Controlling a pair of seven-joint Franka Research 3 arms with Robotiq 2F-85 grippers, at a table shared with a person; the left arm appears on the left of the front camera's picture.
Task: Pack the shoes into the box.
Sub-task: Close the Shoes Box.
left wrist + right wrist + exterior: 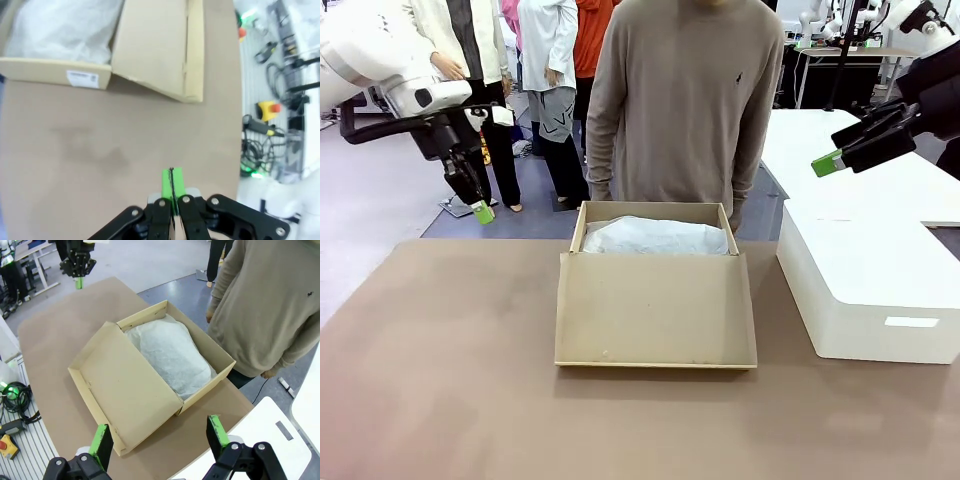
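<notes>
The box (pixel 655 310), a shallow rectangular brown cardboard shoebox, sits in the middle of the plain brown worktop (pixel 440 360). Its hinged flap lid is folded open flat toward my side, and its tray is on the far side, near the person.

To the left, my left end effector (pixel 482 212) hangs above the far left corner of the worktop, well apart from the box. Its green pads are pressed together with nothing between them.

In the middle, crumpled white tissue paper (pixel 655 237) fills the tray in a low mound that rises to about the rim. I cannot tell whether anything lies under it. Just behind the tray stands a person in a grey-brown sweater (pixel 685 100), arms down, hands near the box's far corners but not on it.

To the right, my right end effector (pixel 827 163) is raised above a big white rectangular block (pixel 860 270) that stands just beside the box. Its fingers are spread as wide as they go and it carries nothing.

Neither end effector has hold of a glossy black leather shoe. So either the packing has not begun, or the pair is already wrapped under the tissue; I cannot say which. Either way the lid is still open, so closing it is left to do.
</notes>
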